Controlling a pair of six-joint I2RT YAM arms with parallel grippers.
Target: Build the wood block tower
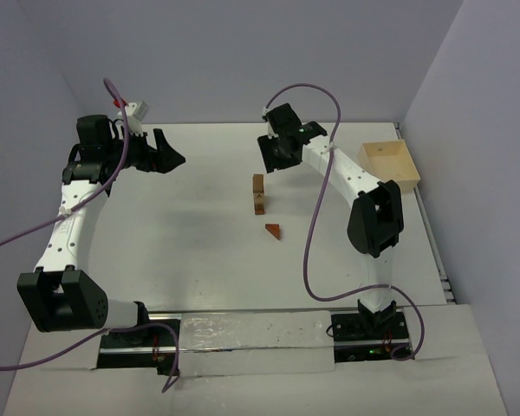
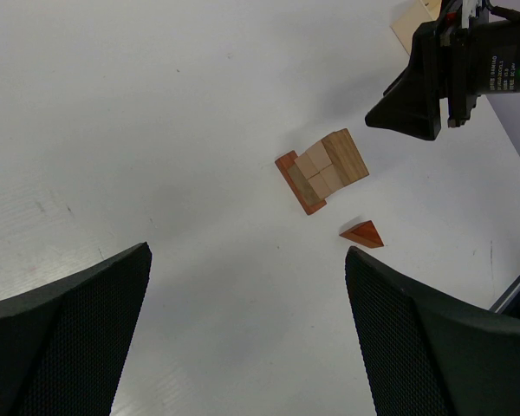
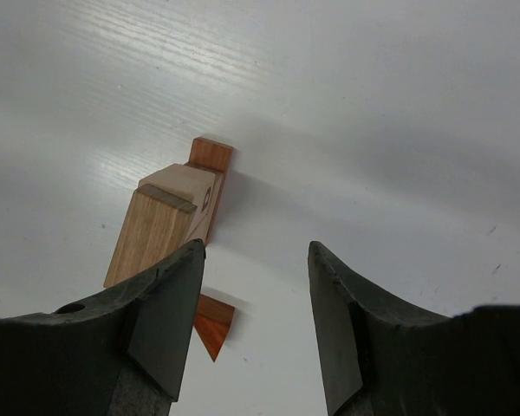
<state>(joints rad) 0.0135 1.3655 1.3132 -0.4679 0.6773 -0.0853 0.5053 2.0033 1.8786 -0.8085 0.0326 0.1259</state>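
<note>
Here, your wood block tower (image 1: 258,194) stands near the middle of the white table (image 1: 199,251), a narrow stack of tan blocks on a reddish-brown base bar. In the left wrist view the tower (image 2: 325,169) shows pale cuboids packed together against that red bar. The triangular wedge (image 1: 273,230) lies flat on the table by itself, just on the near side of the stack and not touching it.

Your right gripper (image 1: 273,165) hangs above the table just beyond the tower, on its far side. Its own camera looks down between the jaws (image 3: 256,251): they stand partly apart, with only bare table in the gap and nothing held. In that view the tower (image 3: 169,221) sits beside the left-hand finger and outside the gap, with the wedge (image 3: 212,325) below it.

Your left gripper (image 1: 172,149) is well off to the left at the far side of the table, pointing towards the blocks. Its jaws (image 2: 247,260) are spread wide and hold nothing.

A pale wooden box (image 1: 390,163) rests at the far right edge of the table, well apart from the stack.
</note>
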